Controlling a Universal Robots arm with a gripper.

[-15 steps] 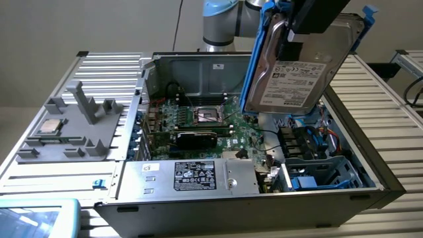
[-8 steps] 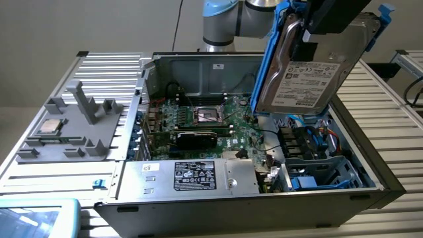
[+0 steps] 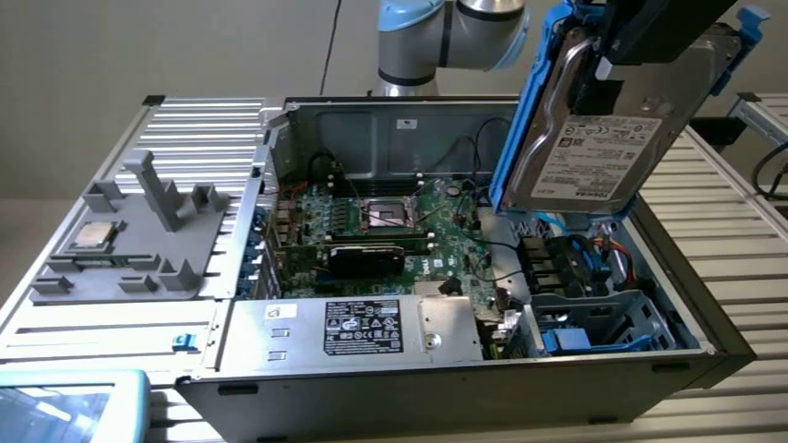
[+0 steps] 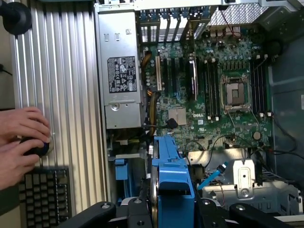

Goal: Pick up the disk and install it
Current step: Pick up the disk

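exterior: gripper (image 3: 643,41) clamped on disk (image 3: 597,138) | disk lifted, tilted, label outward, above open computer case (image 3: 431,397) | wrist: fingers (image 4: 135,211) either side of disk, edge-on over case interior | person's hands (image 4: 21,137) on bench (image 4: 71,95) outside case

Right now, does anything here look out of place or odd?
The disk hangs tilted above the open computer case, clamped in the fingers, not in a bay. A person's hands lie beside the case, near a keyboard.
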